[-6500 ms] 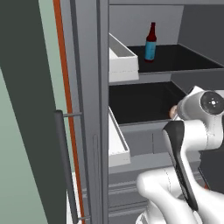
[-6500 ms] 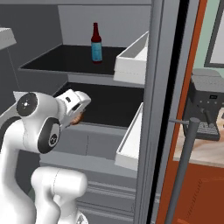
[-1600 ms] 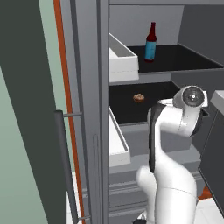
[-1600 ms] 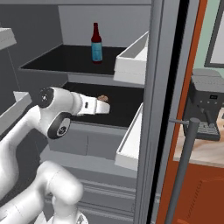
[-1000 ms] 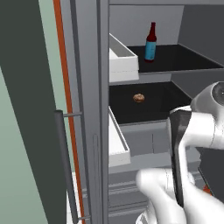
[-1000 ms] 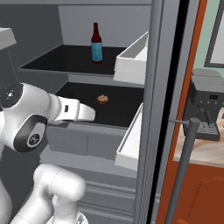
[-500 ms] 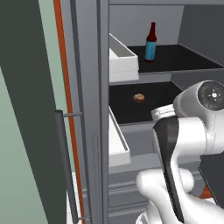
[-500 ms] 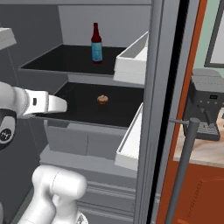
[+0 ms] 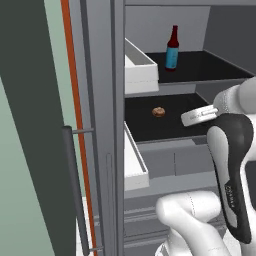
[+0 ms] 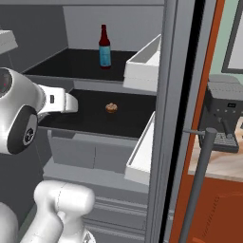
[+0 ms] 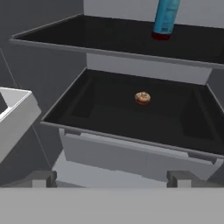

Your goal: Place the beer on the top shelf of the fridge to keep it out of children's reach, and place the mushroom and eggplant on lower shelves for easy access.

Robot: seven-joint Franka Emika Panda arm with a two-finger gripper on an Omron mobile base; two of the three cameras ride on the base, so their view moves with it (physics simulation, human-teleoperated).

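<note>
The beer (image 9: 172,50) (image 10: 105,47) (image 11: 166,19) stands upright on the top shelf (image 9: 210,67) (image 10: 61,64) (image 11: 87,37) of the open fridge (image 9: 100,100). One level down, the mushroom (image 9: 158,112) (image 10: 111,108) (image 11: 142,98) lies alone on a lower shelf (image 9: 150,127) (image 10: 90,114) (image 11: 109,113). My gripper (image 11: 111,179) is open with nothing between its fingers. It hangs outside the fridge, in front of that shelf's edge and well short of the mushroom. The eggplant is out of view.
White door bins (image 9: 137,67) (image 10: 142,152) jut out on both door sides. Grey drawer fronts (image 11: 131,153) sit under the lower shelf. Long door handles (image 9: 75,190) (image 10: 197,180) stand close by. A coffee machine (image 10: 225,114) is on the counter to the right.
The mushroom, earlier at my hand, now lies on the lower shelf. Over the last second the arm has drawn back out of the fridge with the gripper open.
</note>
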